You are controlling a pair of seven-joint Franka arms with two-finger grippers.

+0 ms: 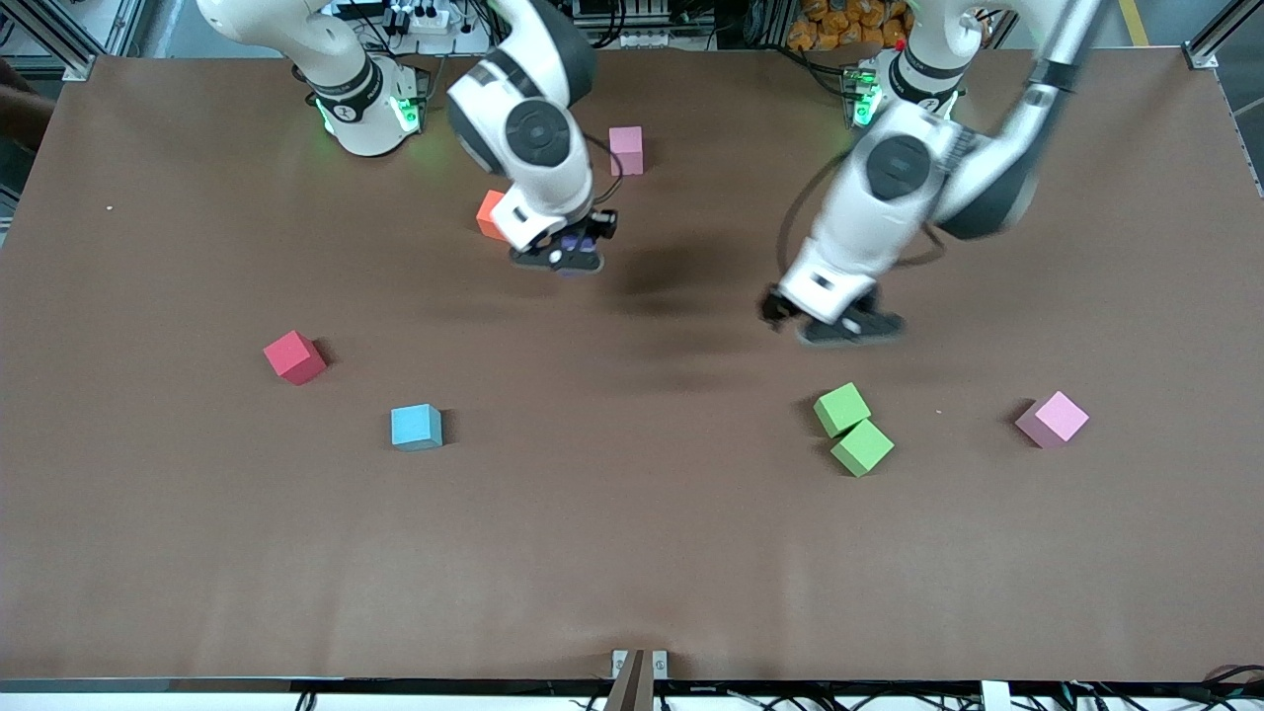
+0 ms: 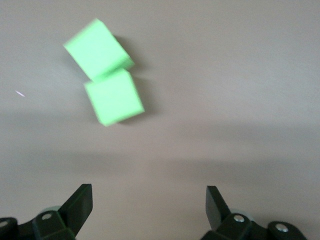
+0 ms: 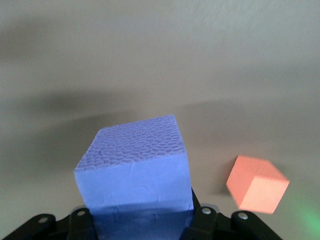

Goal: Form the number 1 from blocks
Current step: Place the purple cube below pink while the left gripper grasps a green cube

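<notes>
My right gripper (image 1: 561,259) is shut on a purple block (image 1: 571,247), held up over the table's middle beside the orange cube (image 1: 490,214). In the right wrist view the purple block (image 3: 135,170) fills the space between the fingers. My left gripper (image 1: 834,323) hangs open and holds nothing, over bare table close to two bright green blocks (image 1: 841,409) (image 1: 862,446) that touch each other. The left wrist view shows both green blocks (image 2: 97,49) (image 2: 114,96) ahead of the open gripper (image 2: 149,205). A light blue block (image 1: 416,427) lies toward the right arm's end.
One pink block (image 1: 626,150) sits near the robots' bases and another pink block (image 1: 1053,419) lies toward the left arm's end. A red cube (image 1: 294,356) rests near the light blue block. The orange cube (image 3: 257,183) shows in the right wrist view too.
</notes>
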